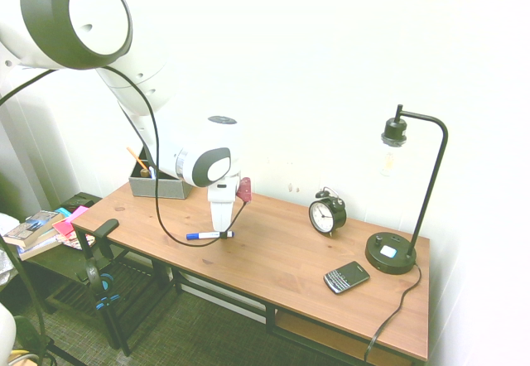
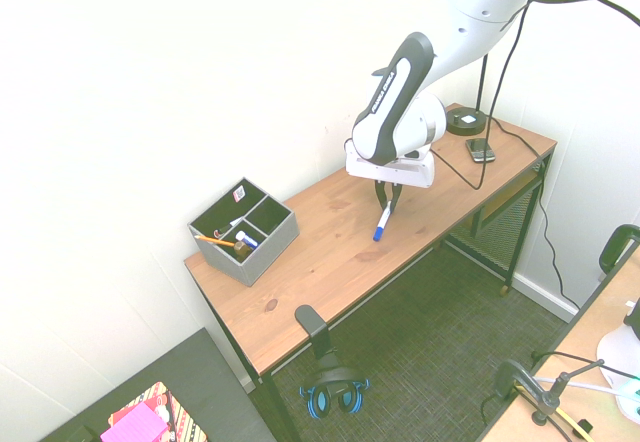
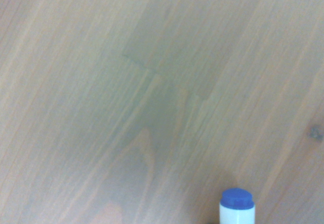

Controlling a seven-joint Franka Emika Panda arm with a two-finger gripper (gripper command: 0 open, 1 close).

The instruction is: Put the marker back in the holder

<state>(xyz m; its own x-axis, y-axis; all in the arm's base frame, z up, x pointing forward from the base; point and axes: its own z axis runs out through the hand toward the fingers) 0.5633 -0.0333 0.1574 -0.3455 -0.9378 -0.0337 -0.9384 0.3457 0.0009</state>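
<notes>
The marker (image 1: 207, 235) (image 2: 382, 220), white with a blue cap, is at the middle of the wooden desk (image 1: 281, 258), low against the desktop. My gripper (image 1: 225, 232) (image 2: 388, 202) points straight down and is closing on the marker's white end, opposite the cap. The blue cap (image 3: 236, 198) shows in the wrist view over bare wood. The grey holder (image 1: 160, 186) (image 2: 245, 237) stands at the desk's far end by the wall. It is well apart from the gripper, and an orange pencil (image 2: 217, 242) sticks out of it.
A black alarm clock (image 1: 327, 214), a black phone (image 1: 346, 276) and a black desk lamp (image 1: 391, 252) occupy the desk's other end. Headphones (image 2: 335, 394) hang off a clamp at the desk's front edge. Books (image 1: 37, 229) lie on a low shelf beside the holder end.
</notes>
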